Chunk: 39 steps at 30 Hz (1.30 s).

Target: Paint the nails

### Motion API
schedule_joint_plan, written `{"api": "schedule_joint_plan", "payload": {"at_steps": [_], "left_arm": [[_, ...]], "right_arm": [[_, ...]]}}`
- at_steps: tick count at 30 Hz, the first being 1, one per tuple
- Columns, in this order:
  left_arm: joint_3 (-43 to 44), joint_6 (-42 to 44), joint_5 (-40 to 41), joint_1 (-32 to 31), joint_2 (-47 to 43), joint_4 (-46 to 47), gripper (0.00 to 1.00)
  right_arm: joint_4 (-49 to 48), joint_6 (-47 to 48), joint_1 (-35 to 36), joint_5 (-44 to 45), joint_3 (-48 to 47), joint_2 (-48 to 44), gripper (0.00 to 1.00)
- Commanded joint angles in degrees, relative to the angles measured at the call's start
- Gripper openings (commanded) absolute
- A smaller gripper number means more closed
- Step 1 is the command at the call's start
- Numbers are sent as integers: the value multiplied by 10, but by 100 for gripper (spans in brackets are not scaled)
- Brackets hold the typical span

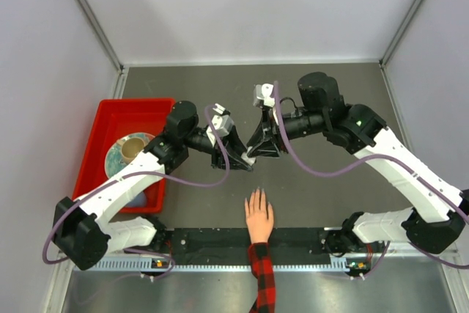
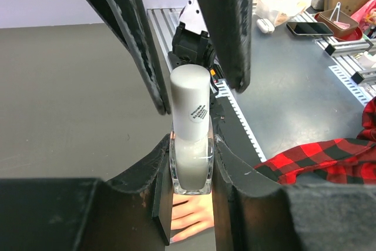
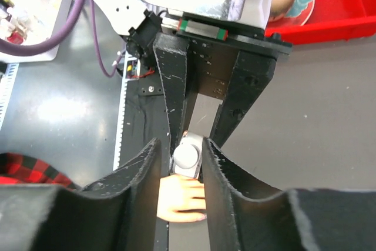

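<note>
My left gripper (image 2: 191, 145) is shut on a small clear glass bottle (image 2: 191, 166) of pale polish, held upright above the table. The bottle's silver-white cap (image 2: 191, 101) rises between the fingers of my right gripper (image 3: 181, 145), which straddles it from above. Those jaws stand narrow, with a thin gap still showing beside the cap (image 3: 188, 158). In the top view both grippers meet mid-table, left (image 1: 248, 162) and right (image 1: 258, 152). A light-skinned hand (image 1: 259, 218) in a red-and-black plaid sleeve (image 1: 262, 276) lies flat below them. Its nails (image 3: 203, 216) show as tiny pale tips.
A red bin (image 1: 110, 111) holding a round dish (image 1: 130, 152) sits at the left beside my left arm. A black strip (image 1: 308, 238) runs along the near edge under the wrist. Grey walls close in the back and both sides.
</note>
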<state>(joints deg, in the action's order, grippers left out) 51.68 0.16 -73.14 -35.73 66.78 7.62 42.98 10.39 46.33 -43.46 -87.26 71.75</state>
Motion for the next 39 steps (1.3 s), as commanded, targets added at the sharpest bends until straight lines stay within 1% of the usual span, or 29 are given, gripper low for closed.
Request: {"api": "schedule_joint_plan", "payload": {"at_steps": [1, 5, 9, 12, 13, 15, 18, 20, 21, 22, 23, 24, 25, 26, 27, 28, 29, 30, 31, 32, 33, 35, 39], "left_arm": [[28, 16, -9, -2, -4, 6, 0], [29, 16, -9, -2, -4, 5, 0], [29, 19, -5, -2, -7, 4, 0], [30, 28, 11, -2, -11, -5, 0], [30, 31, 19, -2, -13, -8, 0], [30, 41, 60, -2, -17, -18, 0], [33, 58, 134, -2, -25, -40, 0], [30, 58, 178, -2, -34, -41, 0], [28, 59, 213, -2, -38, -39, 0], [26, 58, 236, -2, -40, -38, 0], [23, 54, 259, -2, -47, -33, 0], [18, 50, 311, -2, -51, -27, 0], [13, 51, 339, -2, -55, -28, 0], [11, 51, 378, -2, -62, -30, 0], [9, 55, 410, -2, -67, -31, 0], [5, 59, 477, -2, -72, -37, 0], [4, 64, 504, -2, -82, -39, 0], [1, 69, 525, -2, -85, -42, 0], [-2, 73, 553, -2, -90, -44, 0], [-4, 82, 559, -2, -100, -43, 0], [-11, 83, 563, -2, -105, -38, 0], [-23, 84, 570, -2, -124, -17, 0], [-36, 88, 578, -2, -138, -5, 0]], "right_arm": [[5, 16, -4, -17, -24, 3, 31], [7, 17, -4, -5, -19, 2, 31], [3, 14, -4, -7, -16, 1, 25], [4, 14, -4, -6, -15, 2, 16], [4, 14, -4, -4, -15, 3, 8], [-3, 11, -4, 2, -13, 5, 0], [-16, -11, 2, 24, -3, 8, 0], [-26, -27, 27, 84, 8, 7, 0], [-41, -32, 40, 111, 19, 5, 0], [-55, -50, 55, 193, 26, 4, 0], [-69, -67, 80, 240, 35, 4, 0], [-83, -87, 90, 281, 48, 6, 0], [-108, -142, 100, 367, 52, 11, 0], [-115, -169, 117, 414, 53, 23, 0], [-120, -192, 152, 467, 42, 35, 0], [-113, -256, 177, 606, 31, 47, 0], [-100, -290, 194, 665, 17, 59, 0], [-84, -326, 225, 714, -18, 90, 0], [-65, -405, 234, 803, -35, 102, 0], [-30, -436, 242, 824, -52, 119, 0], [-19, -464, 254, 829, -84, 144, 0], [12, -486, 266, 858, -110, 162, 0], [-3, -499, 272, 861, -104, 151, 0]]}}
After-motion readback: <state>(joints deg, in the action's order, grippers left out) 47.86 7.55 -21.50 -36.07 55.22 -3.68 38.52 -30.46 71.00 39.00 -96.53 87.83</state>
